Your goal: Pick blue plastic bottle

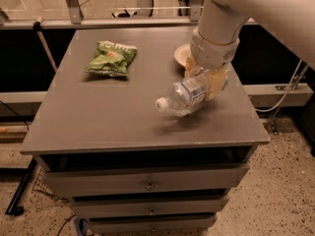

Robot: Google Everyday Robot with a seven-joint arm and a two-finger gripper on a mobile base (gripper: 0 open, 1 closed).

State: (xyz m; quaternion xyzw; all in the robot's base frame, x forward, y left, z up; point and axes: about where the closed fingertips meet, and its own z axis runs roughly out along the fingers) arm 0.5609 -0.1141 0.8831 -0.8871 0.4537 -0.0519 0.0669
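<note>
The blue plastic bottle is clear with a white cap and a white-and-blue label. It hangs tilted above the grey table, cap pointing left and down, with its shadow on the tabletop below. My gripper is at the right of the table, shut on the bottle's base end, with its cream fingers around it. The white arm comes down from the upper right.
A green snack bag lies at the back left of the table. A cream round bowl sits behind the gripper, partly hidden by the arm. Drawers are under the tabletop. A rail runs behind the table.
</note>
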